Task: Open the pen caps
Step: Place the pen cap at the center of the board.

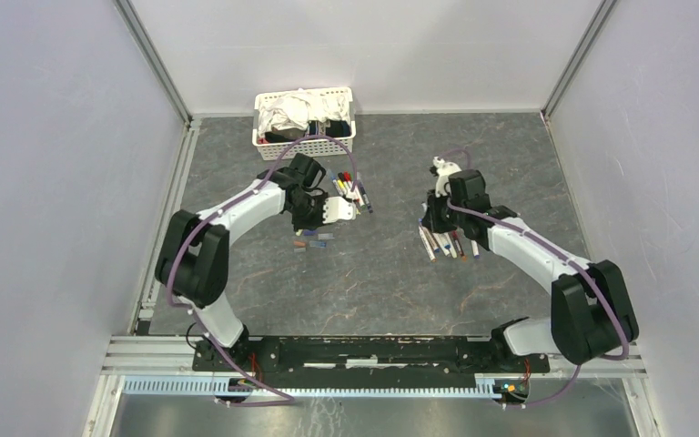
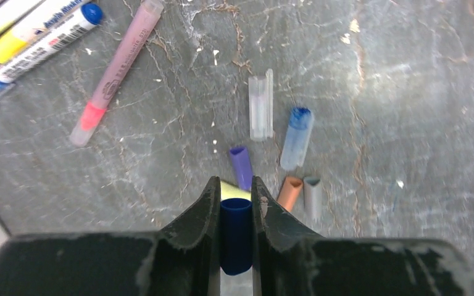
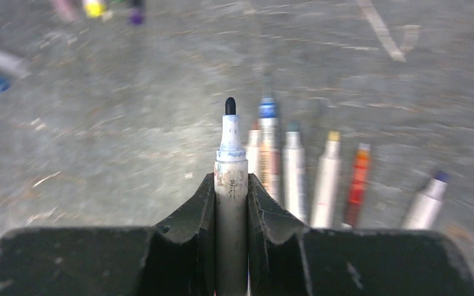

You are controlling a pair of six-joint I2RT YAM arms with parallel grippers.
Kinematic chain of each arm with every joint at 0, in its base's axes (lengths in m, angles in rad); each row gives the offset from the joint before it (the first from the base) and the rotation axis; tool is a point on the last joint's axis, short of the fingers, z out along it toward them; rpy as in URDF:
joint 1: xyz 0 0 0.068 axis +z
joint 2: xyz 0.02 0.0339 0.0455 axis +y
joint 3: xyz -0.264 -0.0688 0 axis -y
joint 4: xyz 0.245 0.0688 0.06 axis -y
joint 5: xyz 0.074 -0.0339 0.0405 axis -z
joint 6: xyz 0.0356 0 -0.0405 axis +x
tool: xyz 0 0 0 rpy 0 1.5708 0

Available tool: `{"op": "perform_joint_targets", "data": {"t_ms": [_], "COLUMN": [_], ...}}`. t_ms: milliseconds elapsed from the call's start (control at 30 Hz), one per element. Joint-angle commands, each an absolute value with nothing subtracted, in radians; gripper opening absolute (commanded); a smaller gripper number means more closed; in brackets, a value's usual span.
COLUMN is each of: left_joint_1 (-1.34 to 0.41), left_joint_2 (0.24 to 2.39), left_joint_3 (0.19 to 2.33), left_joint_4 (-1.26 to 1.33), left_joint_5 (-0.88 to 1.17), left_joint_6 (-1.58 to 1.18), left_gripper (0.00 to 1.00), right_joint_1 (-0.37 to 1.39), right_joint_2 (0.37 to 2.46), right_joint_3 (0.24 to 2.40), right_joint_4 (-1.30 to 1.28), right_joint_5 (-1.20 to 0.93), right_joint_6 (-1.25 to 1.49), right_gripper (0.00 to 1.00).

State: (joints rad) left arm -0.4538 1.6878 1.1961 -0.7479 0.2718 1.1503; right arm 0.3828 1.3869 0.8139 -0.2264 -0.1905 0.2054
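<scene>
My left gripper is shut on a dark blue pen cap, just above the table. Loose caps lie below and ahead of it: yellow, purple, orange, grey, translucent blue and clear. They show as a small cluster in the top view. Capped pens lie beside them, among them a pink one. My right gripper is shut on an uncapped white pen with its dark tip forward. Several uncapped pens lie in a row under it.
A white slotted basket of cloths stands at the back, behind the left arm. White walls with metal rails close in the grey stone-patterned table on three sides.
</scene>
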Motion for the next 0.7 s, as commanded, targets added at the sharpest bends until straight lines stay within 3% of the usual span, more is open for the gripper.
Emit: {"op": "perform_joint_targets", "data": {"t_ms": [0, 133, 367, 400, 467, 500, 533, 667], "left_joint_1": [-0.456, -0.457, -0.457, -0.457, -0.457, -0.457, -0.457, -0.456], "left_joint_2": [1.748, 1.807, 1.811, 1.804, 1.784, 1.772, 1.752, 1.695], "left_joint_3": [1.175, 1.178, 1.203, 1.217, 1.265, 1.292, 1.323, 1.464], "left_joint_4": [-0.599, -0.565, -0.588, -0.611, -0.664, -0.694, -0.725, -0.84], "left_joint_5": [0.284, 0.283, 0.306, 0.316, 0.341, 0.354, 0.369, 0.401], "left_joint_6": [1.011, 0.968, 0.909, 0.898, 0.862, 0.843, 0.826, 0.724], "left_gripper": [0.14, 0.19, 0.49, 0.6, 0.69, 0.88, 0.98, 1.0], "right_joint_1": [0.319, 0.277, 0.213, 0.209, 0.204, 0.2, 0.197, 0.183], "right_joint_2": [1.331, 1.38, 1.479, 1.489, 1.513, 1.521, 1.53, 1.558], "right_joint_3": [0.747, 0.737, 0.726, 0.726, 0.724, 0.723, 0.721, 0.714], "right_joint_4": [-0.13, -0.085, -0.023, -0.016, -0.008, -0.007, -0.008, -0.007], "right_joint_5": [0.076, 0.115, 0.12, 0.121, 0.125, 0.131, 0.131, 0.121], "right_joint_6": [0.227, 0.215, 0.201, 0.201, 0.194, 0.189, 0.184, 0.179], "right_gripper": [0.0, 0.0, 0.0, 0.0, 0.0, 0.01, 0.02, 0.08]}}
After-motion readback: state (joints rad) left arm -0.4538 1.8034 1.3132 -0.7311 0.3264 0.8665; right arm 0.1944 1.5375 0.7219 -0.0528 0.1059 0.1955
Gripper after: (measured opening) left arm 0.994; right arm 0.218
